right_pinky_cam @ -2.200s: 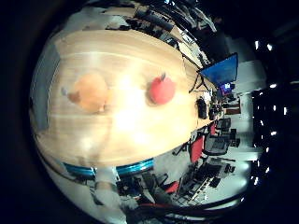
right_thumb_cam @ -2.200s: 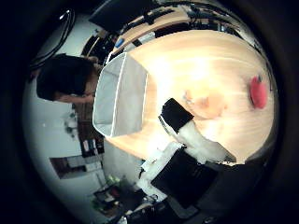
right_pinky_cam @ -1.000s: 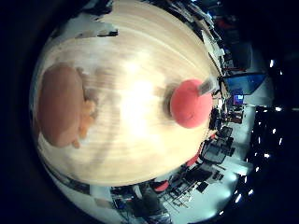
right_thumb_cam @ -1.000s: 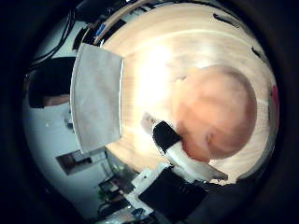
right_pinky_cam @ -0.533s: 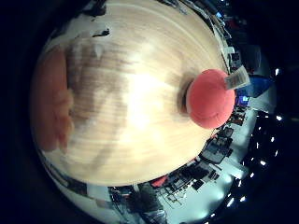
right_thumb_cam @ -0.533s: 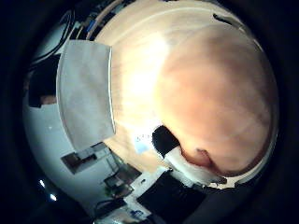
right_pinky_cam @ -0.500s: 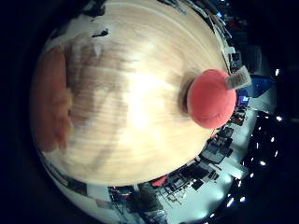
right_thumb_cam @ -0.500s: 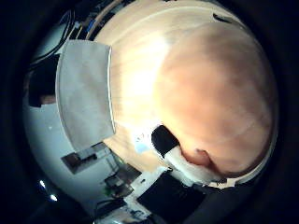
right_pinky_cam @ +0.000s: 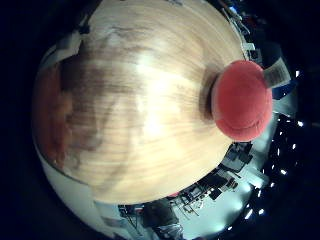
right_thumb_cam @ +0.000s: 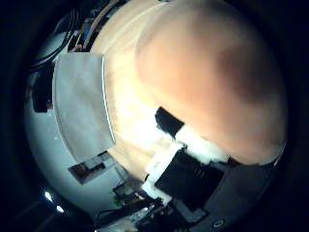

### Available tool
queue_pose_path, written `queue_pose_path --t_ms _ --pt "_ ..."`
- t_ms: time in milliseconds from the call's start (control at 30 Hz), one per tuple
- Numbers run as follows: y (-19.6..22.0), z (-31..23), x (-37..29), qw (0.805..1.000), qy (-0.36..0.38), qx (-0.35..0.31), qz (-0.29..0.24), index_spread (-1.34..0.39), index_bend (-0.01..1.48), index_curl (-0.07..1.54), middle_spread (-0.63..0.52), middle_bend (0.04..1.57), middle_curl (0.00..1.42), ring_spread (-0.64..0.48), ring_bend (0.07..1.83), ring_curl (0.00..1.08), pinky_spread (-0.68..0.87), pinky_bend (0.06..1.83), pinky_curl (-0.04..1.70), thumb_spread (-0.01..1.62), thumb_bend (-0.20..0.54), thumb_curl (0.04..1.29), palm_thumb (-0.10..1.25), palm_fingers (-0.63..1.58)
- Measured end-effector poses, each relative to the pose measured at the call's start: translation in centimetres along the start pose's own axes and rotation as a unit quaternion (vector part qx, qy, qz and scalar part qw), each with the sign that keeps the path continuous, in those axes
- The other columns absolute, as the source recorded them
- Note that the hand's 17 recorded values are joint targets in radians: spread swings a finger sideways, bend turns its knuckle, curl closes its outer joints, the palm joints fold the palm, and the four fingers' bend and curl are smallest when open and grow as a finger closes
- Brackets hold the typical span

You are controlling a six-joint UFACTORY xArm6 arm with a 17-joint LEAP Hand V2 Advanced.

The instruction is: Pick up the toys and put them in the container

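On the wooden table (right_pinky_cam: 150, 100), close under the palm, an orange plush toy (right_thumb_cam: 212, 72) filled much of the thumb-side view, and a grey container (right_thumb_cam: 79, 106) sat at the table's edge, apart from it. Part of the hand (right_thumb_cam: 188, 159), white and black, lay against the orange toy's side, though whether its fingers were curled could not be told. A red plush toy (right_pinky_cam: 242, 100) rested further along the tabletop, well apart from the orange one.

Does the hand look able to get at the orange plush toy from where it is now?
Probably yes. The orange plush toy fills much of the thumb side view, so it sits close under the palm, with the hand right beside it and nothing between them.
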State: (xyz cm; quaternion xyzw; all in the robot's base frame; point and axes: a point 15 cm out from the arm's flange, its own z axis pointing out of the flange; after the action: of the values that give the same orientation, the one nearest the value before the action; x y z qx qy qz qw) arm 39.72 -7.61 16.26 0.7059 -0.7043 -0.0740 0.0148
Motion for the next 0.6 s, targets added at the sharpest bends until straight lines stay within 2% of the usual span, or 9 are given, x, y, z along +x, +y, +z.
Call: queue_pose_path --t_ms 100,233,600 --pt "-0.3 -1.1 0.3 1.0 0.001 0.011 0.004 -0.54 0.41 0.25 -0.45 0.68 0.54 -0.32 1.24 0.41 -0.41 1.44 0.27 1.0 0.094 0.41 0.97 1.18" --pt "-0.3 -3.2 0.7 0.999 0.003 0.03 0.01 -0.54 0.47 0.32 -0.45 0.73 0.57 -0.33 1.23 0.42 -0.42 1.36 0.28 0.98 0.068 0.41 1.02 1.21" --pt "0.4 -10.4 -0.9 0.998 -0.007 0.062 0.006 -0.54 0.48 0.41 -0.45 0.78 0.59 -0.32 1.23 0.44 -0.45 1.31 0.34 0.93 -0.011 0.42 1.08 1.21"
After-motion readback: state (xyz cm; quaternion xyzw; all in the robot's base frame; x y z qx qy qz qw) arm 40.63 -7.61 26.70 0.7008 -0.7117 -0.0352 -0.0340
